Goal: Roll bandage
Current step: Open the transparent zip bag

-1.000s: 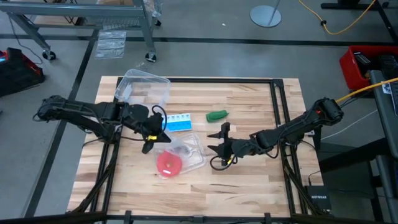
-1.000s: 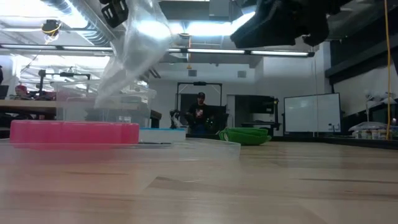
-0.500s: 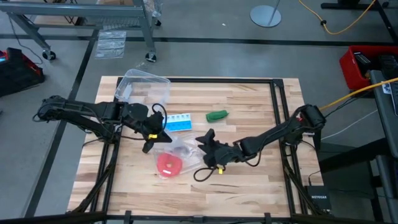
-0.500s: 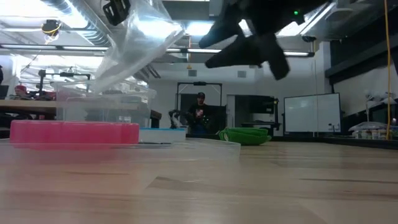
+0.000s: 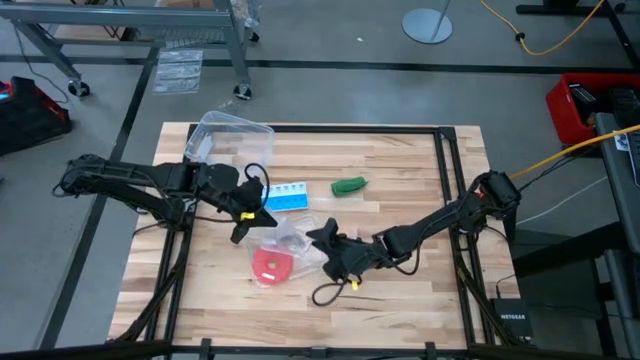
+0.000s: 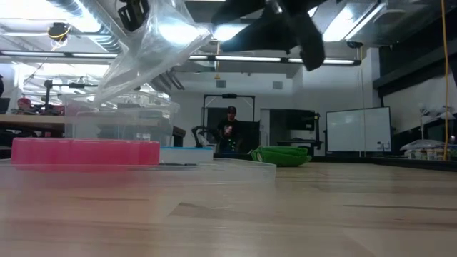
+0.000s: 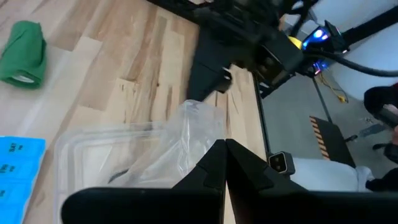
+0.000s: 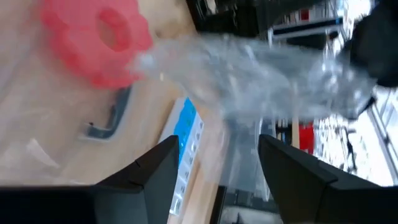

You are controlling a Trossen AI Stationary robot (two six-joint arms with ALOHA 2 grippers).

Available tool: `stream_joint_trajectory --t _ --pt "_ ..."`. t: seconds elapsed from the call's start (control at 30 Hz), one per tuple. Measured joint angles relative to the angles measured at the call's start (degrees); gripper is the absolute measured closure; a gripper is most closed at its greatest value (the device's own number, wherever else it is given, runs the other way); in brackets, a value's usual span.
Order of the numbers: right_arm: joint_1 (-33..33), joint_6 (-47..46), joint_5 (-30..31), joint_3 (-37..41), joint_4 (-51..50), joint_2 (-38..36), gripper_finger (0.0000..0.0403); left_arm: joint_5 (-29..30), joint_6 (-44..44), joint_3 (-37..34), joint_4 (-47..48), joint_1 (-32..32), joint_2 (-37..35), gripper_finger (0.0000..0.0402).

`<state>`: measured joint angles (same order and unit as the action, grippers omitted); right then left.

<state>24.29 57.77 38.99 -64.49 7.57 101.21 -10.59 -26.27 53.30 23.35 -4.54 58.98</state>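
The bandage [image 5: 348, 185] is a small dark green bundle lying on the wood at the table's middle far part, touched by no gripper; it also shows in the left wrist view [image 7: 22, 53] and the low view [image 6: 282, 155]. My left gripper [image 5: 250, 218] is left of centre, shut on a clear plastic bag [image 5: 290, 238]. My right gripper [image 5: 322, 250] is beside the bag's right end, open. In its own view its fingers [image 8: 152, 171] stand apart, with the bag [image 8: 249, 68] ahead of them and apart from them. My left gripper pinches the clear bag by a crumpled edge [image 7: 202, 134] between its two shut fingers, coming level from the table's left and slanting down. The bag [image 6: 150, 50] hangs slack below the fingers, held above the table. One layer or several, I cannot tell.
A red round disc [image 5: 270, 265] lies on a clear plastic tray [image 5: 312, 258] under the bag. A blue-and-white pill box [image 5: 285, 197] lies just beyond it, and a clear tub [image 5: 232, 140] stands at the far left. A person [image 6: 230, 132] stands in the room behind.
My right gripper has moved toward the table's left, up to the bag's right end, and has rolled about its own axis; its fingers stay apart. My left gripper and the hanging bag have kept their place.
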Motion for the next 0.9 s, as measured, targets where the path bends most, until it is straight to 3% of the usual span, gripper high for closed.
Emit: stream_joint_trajectory --t 0.6,0.9 --pt "1.2 5.7 -2.7 0.0 0.2 0.0 0.0178 -4.8 -3.4 0.0 -3.7 2.9 0.0 0.0401" --pt "1.2 8.5 -2.8 0.0 6.6 0.0 0.0178 -4.9 -3.8 0.0 -3.7 2.9 0.0 0.0401"
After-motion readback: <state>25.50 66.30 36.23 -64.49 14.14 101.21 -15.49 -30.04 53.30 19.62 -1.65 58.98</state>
